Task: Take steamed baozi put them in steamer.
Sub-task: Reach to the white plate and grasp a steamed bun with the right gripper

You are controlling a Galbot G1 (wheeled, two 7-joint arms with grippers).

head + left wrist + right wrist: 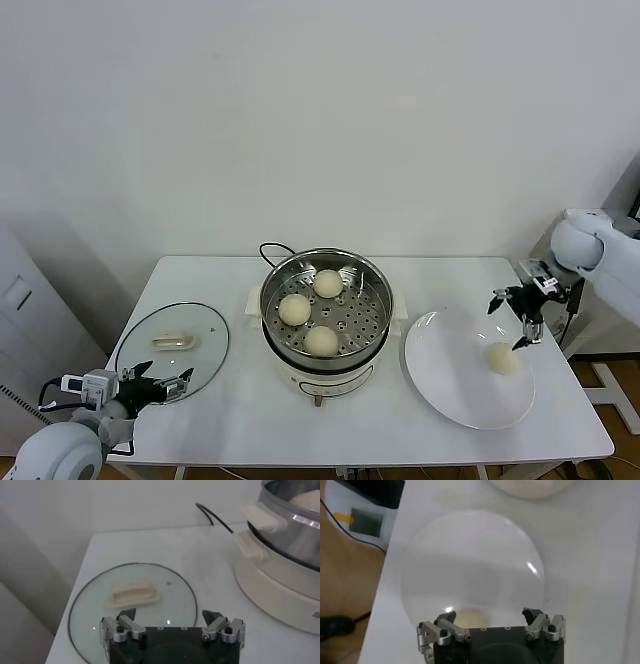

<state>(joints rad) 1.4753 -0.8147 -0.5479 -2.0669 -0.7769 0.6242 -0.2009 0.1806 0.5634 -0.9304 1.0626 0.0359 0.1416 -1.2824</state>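
The steel steamer [372, 285] on its white base stands mid-table with three cream-white baozi on its perforated tray: one at the back [328, 282], one at the left [294, 309], one at the front [321, 340]. A fourth baozi [504, 358] lies on the large white plate [450, 380] at the right. My right gripper [522, 312] is open and empty, moving well above this baozi, which shows under the gripper in the right wrist view [468, 618]. My left gripper [160, 385] is open and empty, low at the front left by the glass lid [205, 345].
The glass lid with its cream handle [131, 594] lies flat left of the steamer [285, 555]. The black cord [272, 250] loops behind the pot. The plate [470, 565] lies close to the table's right edge.
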